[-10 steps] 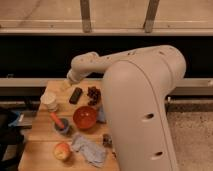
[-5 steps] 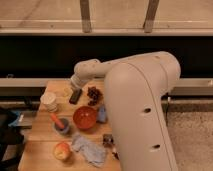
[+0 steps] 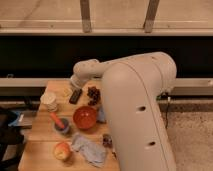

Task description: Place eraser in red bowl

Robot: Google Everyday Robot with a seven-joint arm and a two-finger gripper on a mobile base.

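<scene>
Looking down on the wooden table [image 3: 37, 142], you see the white arm [image 3: 135, 95] sweep in from the right and bend toward the table's far side. Its gripper [image 3: 75, 85] hangs there, pointing down, near the far end of the eraser [image 3: 75, 96]. Your tool's jaws stand apart and clamp nothing; whether they touch the eraser cannot be told. The eraser, a small dark oblong, lies flat and slightly tilted on the wood, between a pale yellowish item [image 3: 66, 92] on its left and a dark bunch of grapes [image 3: 93, 95] on its right. The red bowl [image 3: 85, 118] sits nearer the camera, apart from the eraser, with nothing showing inside it. To the bowl's left you find a dark bowl [image 3: 62, 127] holding a reddish utensil, and beyond that a pale stacked container [image 3: 49, 101]. At the near edge lie an apple [image 3: 62, 150] and a crumpled grey-blue cloth [image 3: 90, 150].
</scene>
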